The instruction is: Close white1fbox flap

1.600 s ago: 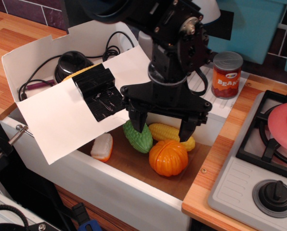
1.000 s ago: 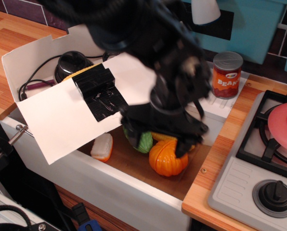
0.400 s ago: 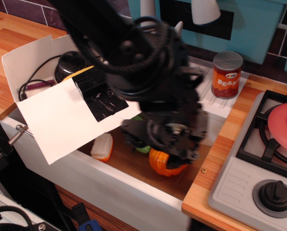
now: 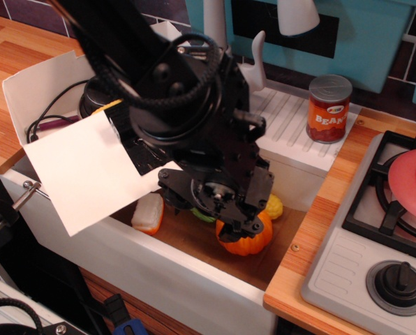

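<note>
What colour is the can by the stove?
Orange-red with a grey lid, the can shows clearly in the observation image.

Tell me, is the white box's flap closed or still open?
Open: the flap slopes outward, leaving cables and a black object visible inside the white box.

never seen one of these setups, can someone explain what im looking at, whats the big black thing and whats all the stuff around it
The big black thing is a robot arm with a gripper at its end, its jaws hidden from this angle, so I cannot tell if they are open or holding anything. There is one picture, taken from a fixed camera looking down at a toy kitchen counter.

At left sits a white carton with cables inside, and its flap hangs open over the sink. In the sink lie toy foods: an orange pumpkin, a yellow corn and a white and orange piece. A bean can stands on the drainboard. At right is a stove with a pink lid on it.
</note>
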Robot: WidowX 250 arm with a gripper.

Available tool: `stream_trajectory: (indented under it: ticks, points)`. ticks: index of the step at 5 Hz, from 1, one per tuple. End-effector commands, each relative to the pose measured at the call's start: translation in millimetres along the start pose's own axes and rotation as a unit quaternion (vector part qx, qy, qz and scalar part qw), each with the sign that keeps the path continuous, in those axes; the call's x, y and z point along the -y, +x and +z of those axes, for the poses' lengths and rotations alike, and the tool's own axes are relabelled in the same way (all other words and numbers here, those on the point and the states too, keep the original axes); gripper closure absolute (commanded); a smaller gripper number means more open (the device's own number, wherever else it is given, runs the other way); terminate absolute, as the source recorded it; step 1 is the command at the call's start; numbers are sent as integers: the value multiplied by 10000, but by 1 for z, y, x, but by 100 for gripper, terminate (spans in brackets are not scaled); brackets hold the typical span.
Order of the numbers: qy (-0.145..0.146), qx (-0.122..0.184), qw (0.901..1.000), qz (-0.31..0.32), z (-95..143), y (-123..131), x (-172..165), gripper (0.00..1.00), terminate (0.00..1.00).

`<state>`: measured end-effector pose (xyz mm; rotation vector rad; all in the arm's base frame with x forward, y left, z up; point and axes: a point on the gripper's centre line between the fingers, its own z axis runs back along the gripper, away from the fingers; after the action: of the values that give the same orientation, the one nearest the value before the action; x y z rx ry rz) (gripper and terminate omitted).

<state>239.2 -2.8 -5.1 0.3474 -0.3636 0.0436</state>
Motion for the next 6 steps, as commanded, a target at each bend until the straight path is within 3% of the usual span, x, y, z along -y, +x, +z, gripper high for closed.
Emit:
stream_trajectory:
  ticks: [1,2,3,5,6]
  points:
    - [552,-126,9975,-429,28,20,-5,0,0]
    - [641,-314,9955,-631,44,28,-13,0,0]
    - [946,-308,9908,-914,56,34,-29,0,0]
    - [996,-501,9828,-1470,74,41,-79,0,0]
    - [825,-620,9823,-1561,82,48,-101,0,0]
